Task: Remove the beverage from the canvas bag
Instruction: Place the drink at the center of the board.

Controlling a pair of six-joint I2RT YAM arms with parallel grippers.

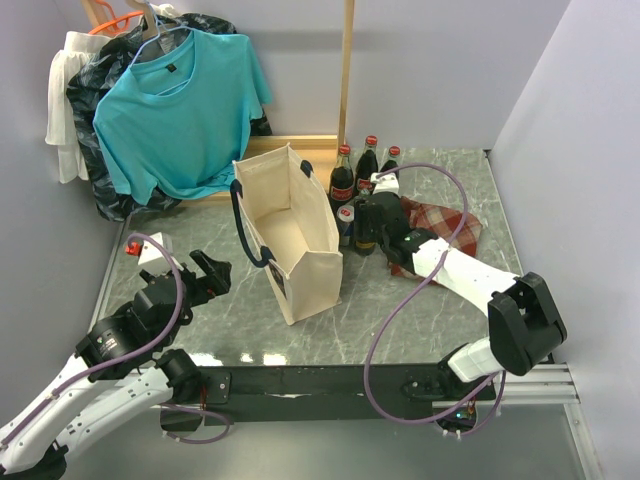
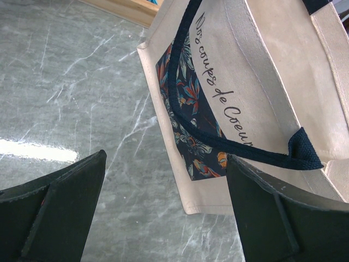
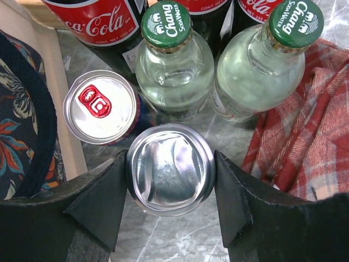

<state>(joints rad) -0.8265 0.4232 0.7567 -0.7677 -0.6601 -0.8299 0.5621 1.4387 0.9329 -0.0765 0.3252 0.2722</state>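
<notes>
Right gripper (image 3: 170, 164): clamped on silver can (image 3: 170, 172), 1 finger pressed on each side of its body. The end facing the wrist camera is plain domed metal with no tab.
Location: silver can is outside the canvas bag (image 1: 312, 275), just beside its right wall. Cannot tell if it is resting on the table (image 1: 330, 330) or held just above it.
Neighbours: red-tab can (image 3: 99, 106) close alongside, 2 green-capped soda water bottles (image 3: 174, 71) just behind, cola bottles (image 1: 343, 178) behind those, plaid cloth (image 3: 294, 136) to the right.
Bag state: upright, mouth open. The inside visible from above shows no drink; the floor by the near wall is hidden.
Left gripper (image 2: 165, 164): fingers apart, nothing between them, facing the bag's lower corner, not touching it.
Done: judging by position, the beverage is out of the bag.
Left to do: seat the can in the gap, let go, back the arm off.
Risk: tight cluster. Opening fingers have the red-tab can on 1 side and the cloth on the other, so a nudge could tip a neighbour.
</notes>
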